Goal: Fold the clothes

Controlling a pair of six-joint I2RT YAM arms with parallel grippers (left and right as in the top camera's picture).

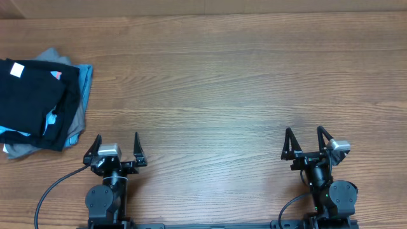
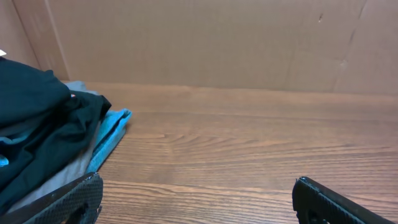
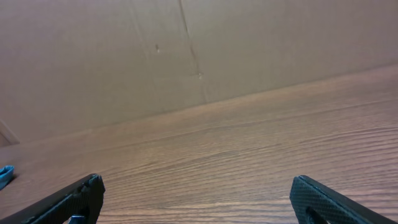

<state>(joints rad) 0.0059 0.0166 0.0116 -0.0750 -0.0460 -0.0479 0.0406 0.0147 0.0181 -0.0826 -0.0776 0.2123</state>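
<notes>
We're watching the left gripper and right gripper sitting at the near edge, jaws gaping wide, gripping nothing. The clothes are lying bunched atop a blue shirt and grey garment at the table's left side, near the left gripper.

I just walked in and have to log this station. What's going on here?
Nothing is being handled. The left end effector and right end effector both hang open and empty at the near edge of the table. On its left side, the black clothes lie in a heap with a light blue shirt and a grey garment, not yet folded.
</notes>
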